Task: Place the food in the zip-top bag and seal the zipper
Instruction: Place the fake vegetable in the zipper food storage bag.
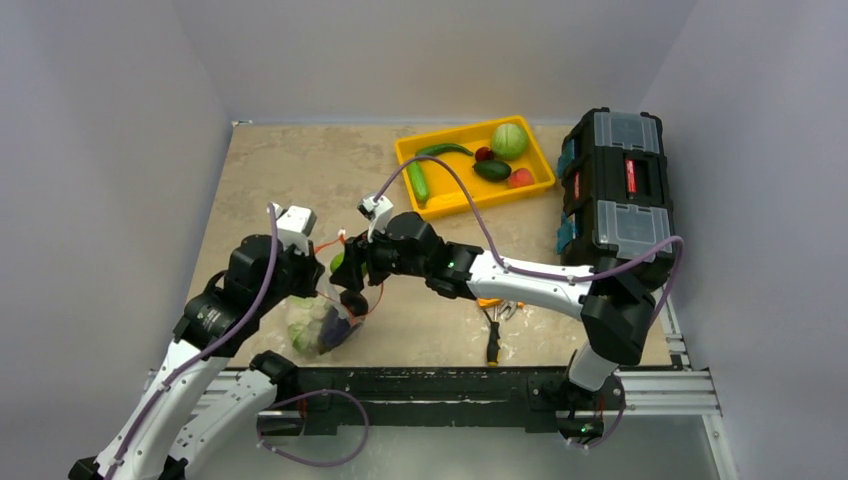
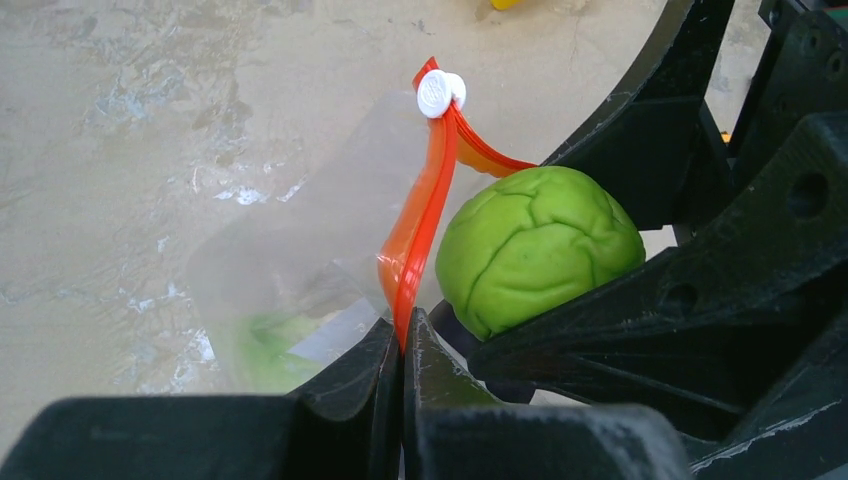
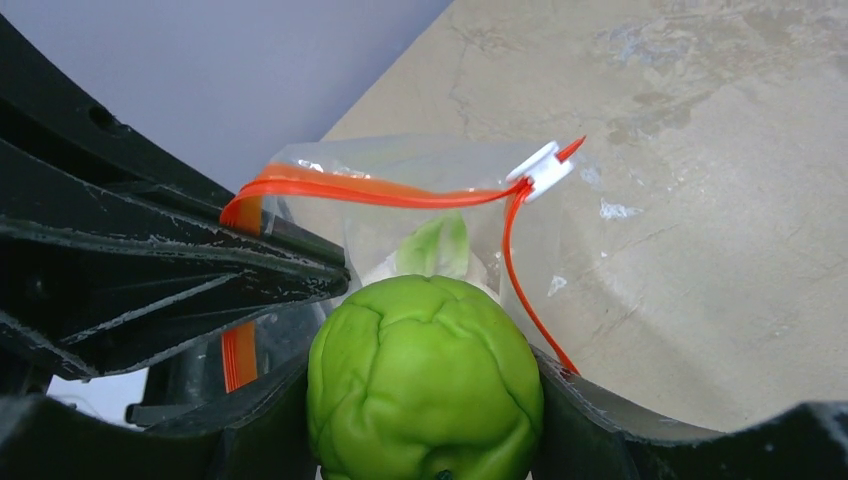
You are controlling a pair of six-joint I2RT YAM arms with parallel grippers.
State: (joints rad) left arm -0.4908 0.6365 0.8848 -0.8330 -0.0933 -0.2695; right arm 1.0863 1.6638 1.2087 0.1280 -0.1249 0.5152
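Observation:
The clear zip-top bag (image 1: 318, 322) hangs open just above the table, with a white cauliflower (image 1: 303, 322) and a purple piece inside. My left gripper (image 2: 403, 345) is shut on one side of the orange-red zipper (image 2: 425, 200). The white slider (image 2: 440, 92) sits at the strip's far end. A lumpy green food piece (image 3: 425, 380) is held in my right gripper (image 3: 425, 372), right at the bag's mouth (image 3: 400, 200), between the two zipper strips (image 3: 370, 190). The same piece (image 2: 535, 245) shows beside the strip in the left wrist view.
A yellow tray (image 1: 470, 205) at the back holds a cabbage (image 1: 509, 139), a cucumber (image 1: 417, 180) and other toy food. A black toolbox (image 1: 615, 185) stands at the right. Black-and-orange pliers (image 1: 493, 335) lie near the front edge under the right arm. Grey walls close in left and right.

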